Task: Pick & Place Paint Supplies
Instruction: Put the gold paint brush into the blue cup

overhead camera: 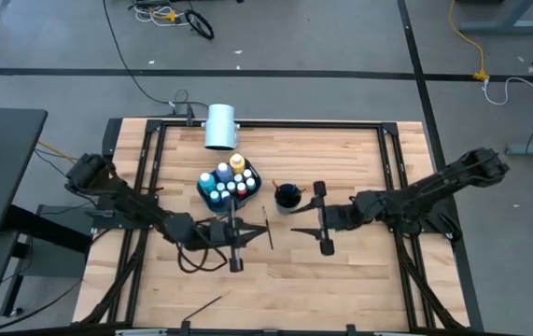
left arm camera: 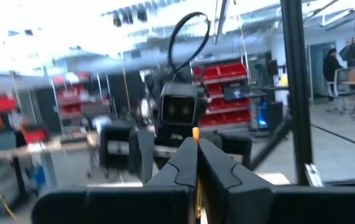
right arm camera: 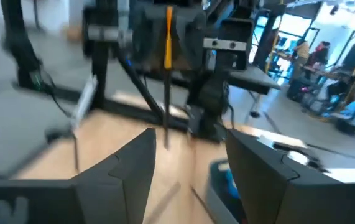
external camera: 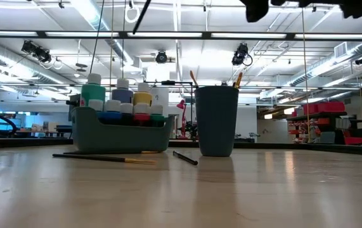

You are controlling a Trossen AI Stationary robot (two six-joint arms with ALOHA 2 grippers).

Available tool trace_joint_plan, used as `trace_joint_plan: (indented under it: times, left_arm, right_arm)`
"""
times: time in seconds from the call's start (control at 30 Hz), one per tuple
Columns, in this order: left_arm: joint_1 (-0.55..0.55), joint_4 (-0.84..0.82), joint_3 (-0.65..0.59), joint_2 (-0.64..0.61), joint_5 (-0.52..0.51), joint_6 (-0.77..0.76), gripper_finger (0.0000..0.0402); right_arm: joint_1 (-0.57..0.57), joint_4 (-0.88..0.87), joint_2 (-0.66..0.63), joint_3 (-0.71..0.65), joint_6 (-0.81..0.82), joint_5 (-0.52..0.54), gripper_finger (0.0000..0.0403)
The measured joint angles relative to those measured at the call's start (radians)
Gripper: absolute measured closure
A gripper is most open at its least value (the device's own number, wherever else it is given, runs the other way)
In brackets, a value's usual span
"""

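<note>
The left gripper (left arm camera: 196, 155) has its two fingers (left arm camera: 180, 167) pressed tight on a thin paintbrush (right arm camera: 168, 46) with an orange handle. The orange tip pokes out between the fingers. In the right wrist view the brush stands almost straight up, held above the table (overhead camera: 341, 280).

The right gripper (right arm camera: 189, 155) faces the left one across the middle of the table. Its fingers (right arm camera: 133, 162) are spread wide apart and hold nothing.

Near both grippers sits a dark cup (external camera: 216, 120) with brush ends sticking out of the top. Just beside the cup is a dark tray (external camera: 120, 136) full of small paint bottles (external camera: 122, 95) with white caps. Two more brushes (external camera: 101, 158) lie flat on the wood in front of the tray. Another brush (overhead camera: 208, 303) lies near the front edge of the table. A big white cylinder (overhead camera: 220, 126) lies at the back edge.
</note>
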Motion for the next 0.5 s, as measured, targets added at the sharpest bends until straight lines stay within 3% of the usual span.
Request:
trace_joint_plan:
  times: [0.17, 0.33, 0.5]
  left_arm:
    - [0.036, 0.025, 0.000, 0.004, 0.066, 0.022, 0.0397]
    - [0.059, 0.013, 0.000, 0.005, 0.076, 0.011, 0.0394]
    - [0.070, 0.010, 0.000, 0.005, 0.103, 0.008, 0.0396]
  right_arm:
    - [-0.043, 0.207, 0.097, 0.000, 0.160, -0.125, 0.0204]
    - [-0.057, 0.444, 0.236, 0.006, 0.157, -0.166, 0.0204]
    - [-0.067, 0.434, 0.331, 0.104, 0.153, -0.170, 0.0204]
